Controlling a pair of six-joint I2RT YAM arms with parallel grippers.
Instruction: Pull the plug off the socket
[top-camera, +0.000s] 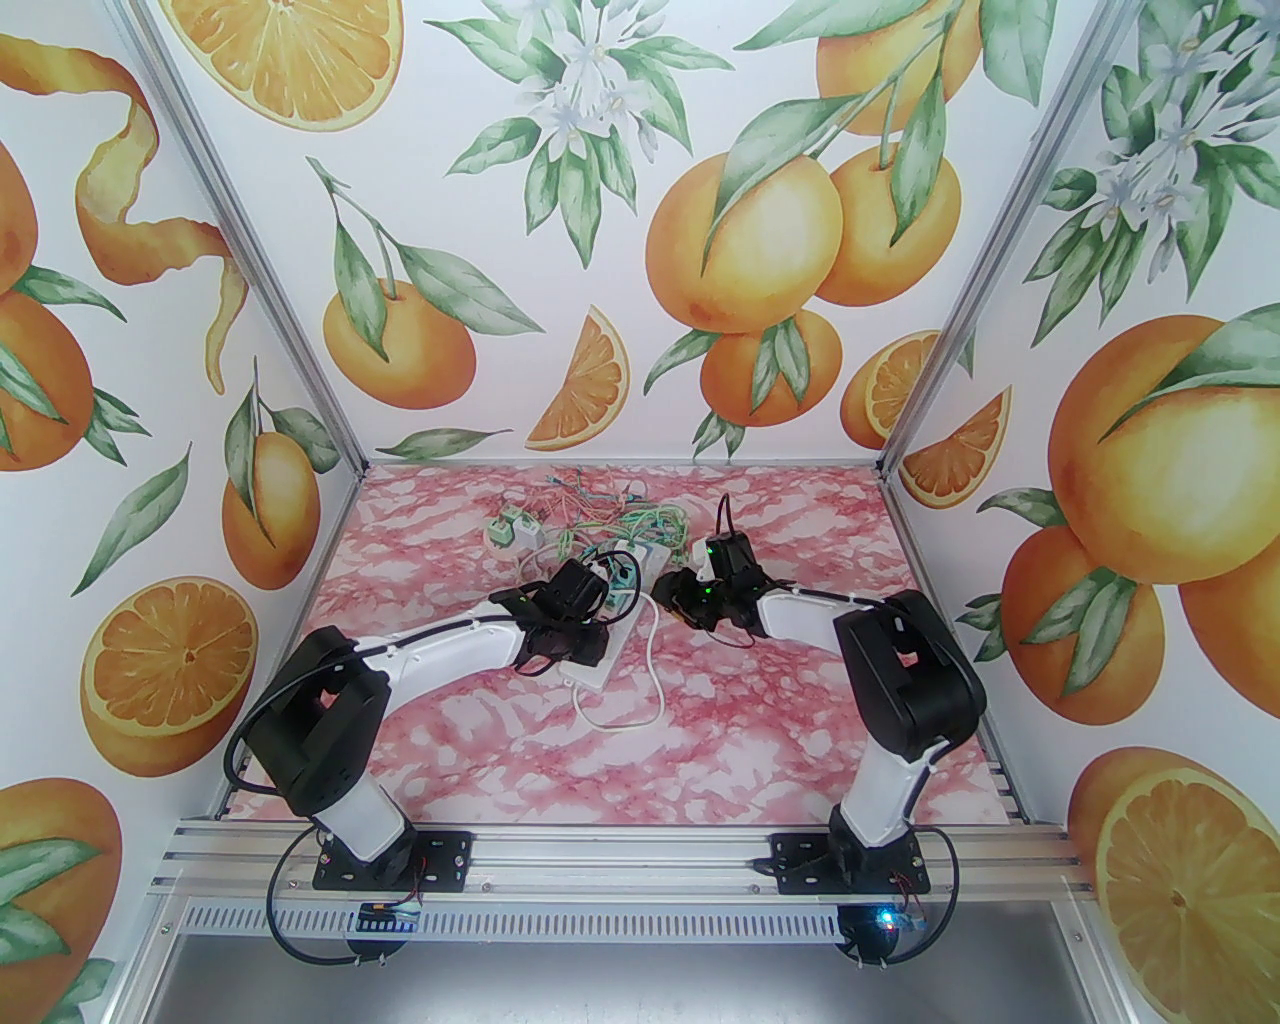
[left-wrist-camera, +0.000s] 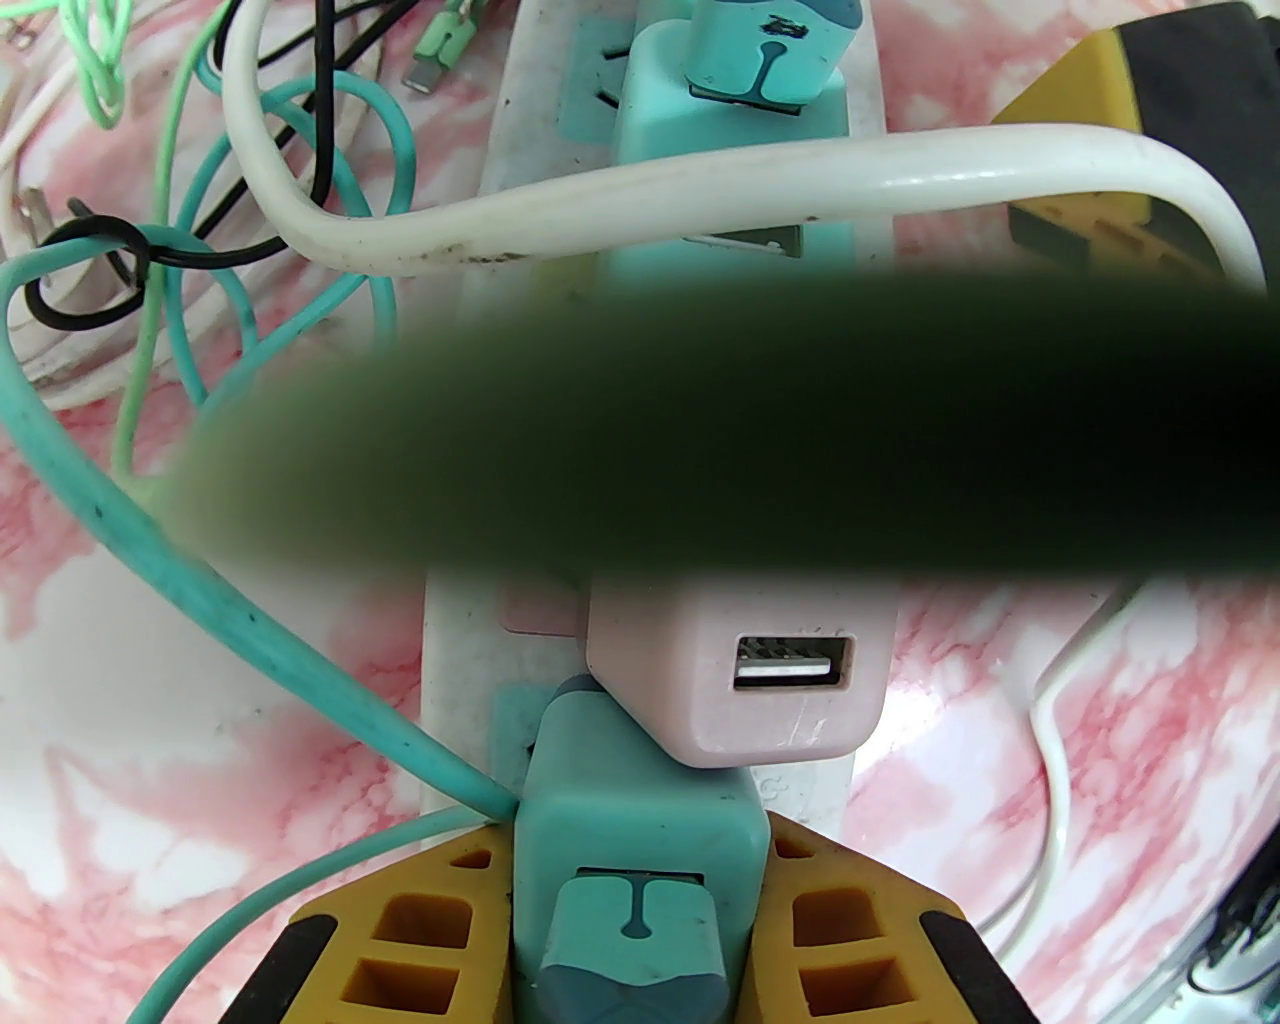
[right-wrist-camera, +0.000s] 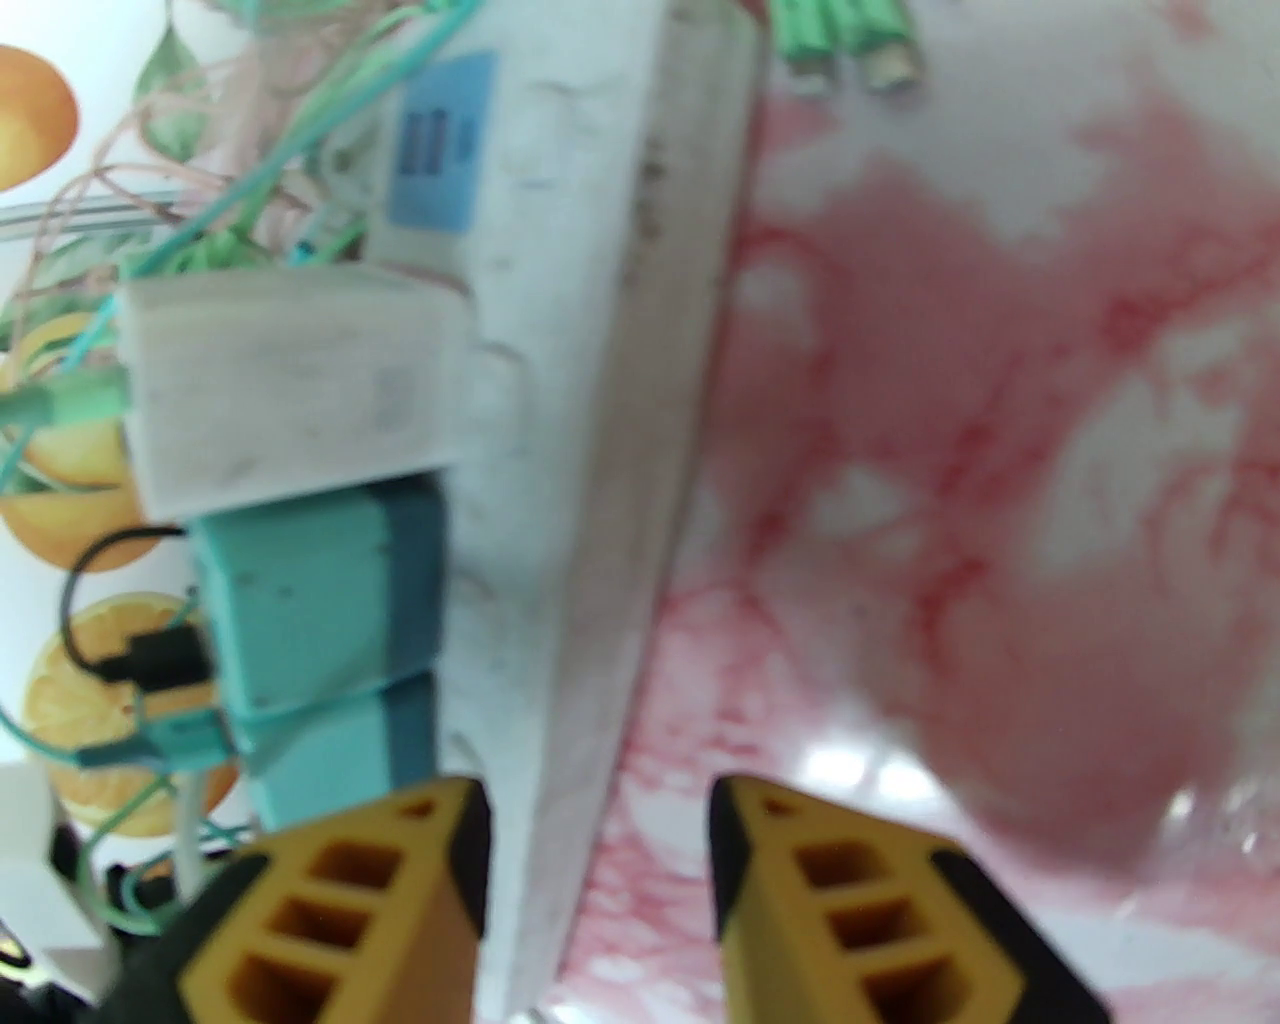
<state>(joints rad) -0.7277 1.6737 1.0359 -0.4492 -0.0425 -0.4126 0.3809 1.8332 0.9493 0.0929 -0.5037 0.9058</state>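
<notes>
Left gripper clamped on teal plug, one finger on each flank. The plug sits at 6 o'clock in the left wrist view, seated in the near end of strip. Strip's long axis runs 12 to 6 there; the plug stands up off its face, toward the lens. Pink charger touches the plug on its 12 o'clock side. White cable crosses the strip farther up. Dark blur bands mid-frame; cannot tell what it is.

Right gripper at 6 o'clock in its own view: jaws apart, straddling the strip's edge, gap showing at one finger, so not gripping yet.

Judgement: the pull goes along the prong axis, straight off the strip's face, away from table. Left arm has the plug; right is placed to pin the strip. Unpinned, the strip would likely lift too.
</notes>
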